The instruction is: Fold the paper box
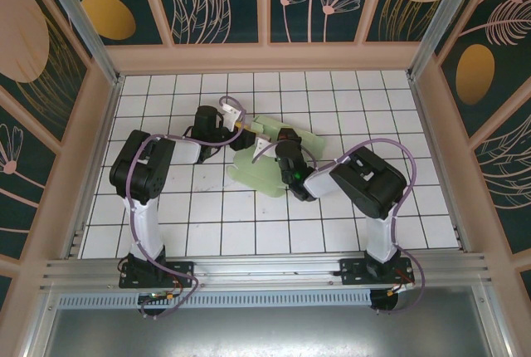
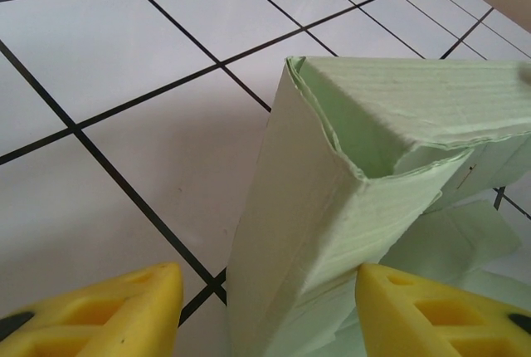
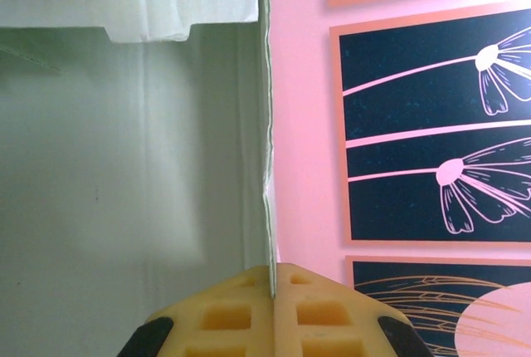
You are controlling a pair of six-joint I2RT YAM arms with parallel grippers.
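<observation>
The paper box is a pale mint-green card lying partly folded mid-table, with flaps spread on the tiles. In the left wrist view one wall of the paper box stands raised. My left gripper straddles that wall with its jaws open: the left yellow finger is clear of the card and the right finger is against it. From above, the left gripper is at the box's left side. My right gripper is shut on the thin edge of an upright panel of the paper box. It sits over the box's middle.
The white tiled table stretches round the box on every side. A pink rim and dark flowered panels wall in the workspace. Both arm bases stand on the rail at the near edge.
</observation>
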